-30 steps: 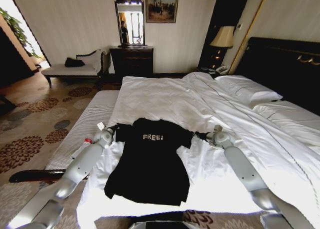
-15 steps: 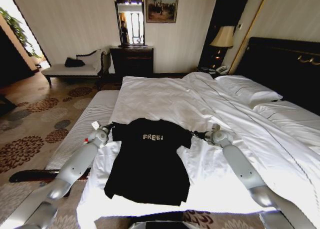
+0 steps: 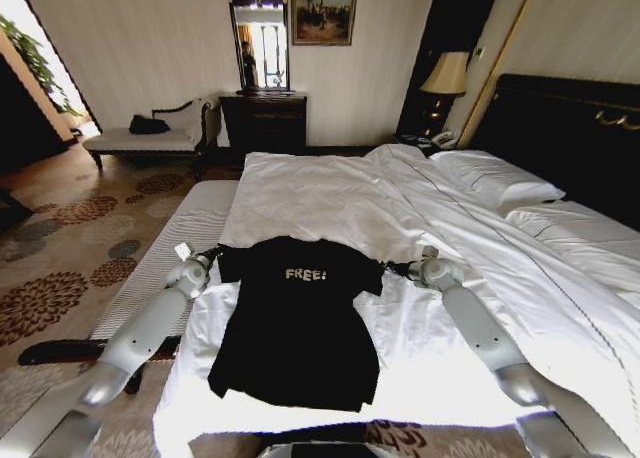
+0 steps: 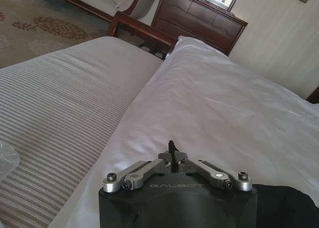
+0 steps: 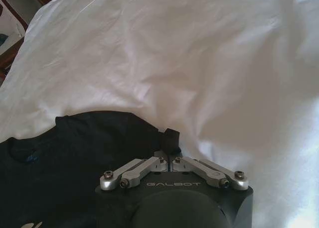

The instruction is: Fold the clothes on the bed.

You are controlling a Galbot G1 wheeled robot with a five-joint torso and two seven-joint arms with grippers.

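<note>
The left gripper [image 3: 213, 254] sits pinched closed at the T-shirt's [image 3: 298, 323] left sleeve, and the right gripper [image 3: 396, 270] is closed at the right sleeve, each nipping a bit of the black fabric. In the left wrist view the left gripper's [image 4: 172, 151] fingers meet on a sliver of dark cloth; in the right wrist view the right gripper's [image 5: 171, 140] fingers close on the edge of the shirt [image 5: 75, 158] at its shoulder. Both arms reach in from the bed's near side, the left arm from about 7 o'clock and the right from about 5 o'clock in the head view.

The T-shirt lies flat and face up on the bed [image 3: 330, 203], its white "FREE!" lettering [image 3: 305, 274] readable from the robot's side. Its long axis runs from 12 o'clock, the collar end, to 6 o'clock, the hem, which rests near the bed's near side edge. The sleeves stretch across from 9 to 3 o'clock between the two grippers.

With each gripper at its own sleeve, neither is nearer the body of the shirt; its bulk lies toward 6 o'clock from both, back toward the robot. The fold likely turns on that line, the shoulder end and the hem being well apart along the shirt's length. White sheet lies beyond at 12 o'clock, and the striped bench [image 3: 170, 253] stands at 9 o'clock beside the bed.
</note>
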